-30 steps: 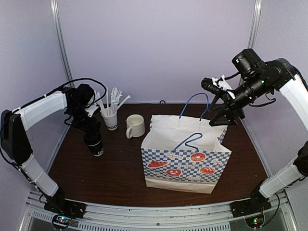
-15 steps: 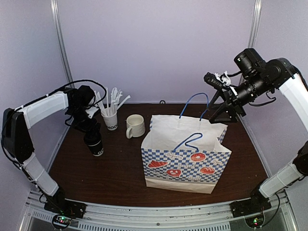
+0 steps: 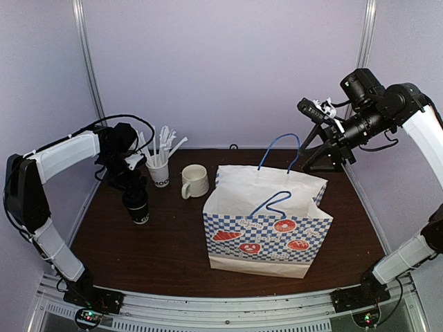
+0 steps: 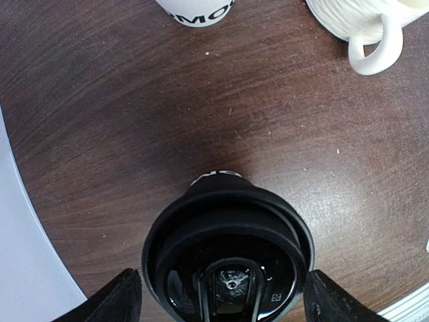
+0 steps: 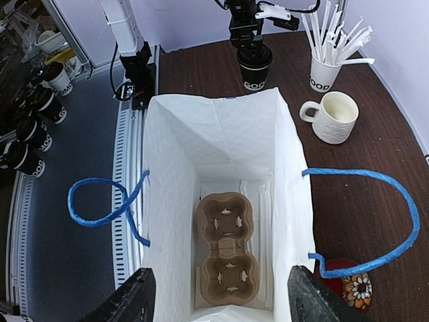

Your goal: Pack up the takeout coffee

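The takeout coffee (image 3: 138, 207), a black paper cup with a black lid (image 4: 228, 261), stands on the dark table at the left, also in the right wrist view (image 5: 255, 66). My left gripper (image 4: 224, 302) hangs straight over it, open. One finger stands on each side of the lid, close to the rim, with a thin gap on either side. My right gripper (image 5: 218, 302) is open and empty above the far right of the paper bag (image 3: 270, 221). It looks down into the bag, where a brown cup carrier (image 5: 226, 248) lies on the bottom.
A cup of white straws (image 3: 160, 173) and a cream mug (image 3: 194, 181) stand just right of the coffee. The bag's blue handles (image 3: 280, 149) stick up below my right gripper. Several more cups (image 5: 27, 114) stand off the table's near left side.
My right gripper has barely moved, still above the bag's mouth. My left gripper has stayed over the coffee, jaws still wide.
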Robot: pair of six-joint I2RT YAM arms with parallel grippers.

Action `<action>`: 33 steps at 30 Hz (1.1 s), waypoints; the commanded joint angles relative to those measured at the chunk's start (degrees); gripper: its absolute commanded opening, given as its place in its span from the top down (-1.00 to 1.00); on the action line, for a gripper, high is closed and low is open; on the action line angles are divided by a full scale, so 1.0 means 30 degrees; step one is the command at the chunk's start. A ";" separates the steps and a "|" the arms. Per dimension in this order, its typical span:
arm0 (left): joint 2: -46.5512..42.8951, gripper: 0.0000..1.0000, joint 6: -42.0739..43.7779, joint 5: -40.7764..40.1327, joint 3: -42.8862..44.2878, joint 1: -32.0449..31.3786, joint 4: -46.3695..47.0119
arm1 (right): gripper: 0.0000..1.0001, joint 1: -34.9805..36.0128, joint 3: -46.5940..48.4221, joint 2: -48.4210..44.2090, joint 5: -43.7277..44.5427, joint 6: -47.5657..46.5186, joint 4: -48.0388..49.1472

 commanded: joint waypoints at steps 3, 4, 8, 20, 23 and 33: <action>-0.0663 -0.76 0.0099 -0.0636 0.0287 0.0170 -0.0125 | -0.42 -0.0109 -0.0263 0.0112 -0.0531 0.0102 0.0379; -0.0825 -0.76 0.0161 -0.0692 0.0353 0.0170 -0.0139 | -0.42 -0.0096 -0.0295 0.0144 -0.0584 0.0108 0.0422; -0.1317 -0.79 0.0143 -0.0719 0.0358 0.0170 -0.0143 | -0.42 -0.0113 -0.0304 0.0273 -0.0709 0.0210 0.0540; -0.0493 -0.82 -0.0051 -0.0164 -0.0241 0.0170 -0.0013 | -0.43 -0.0113 -0.0553 0.0310 -0.0715 0.0285 0.0691; -0.0331 -0.83 -0.0051 -0.0087 -0.0178 0.0170 -0.0023 | -0.43 -0.0089 -0.0746 0.0156 -0.0616 0.0256 0.0750; -0.0019 -0.81 0.0062 -0.0235 -0.0199 0.0169 -0.0031 | -0.43 -0.0118 -0.1050 0.0101 -0.0637 0.0227 0.0868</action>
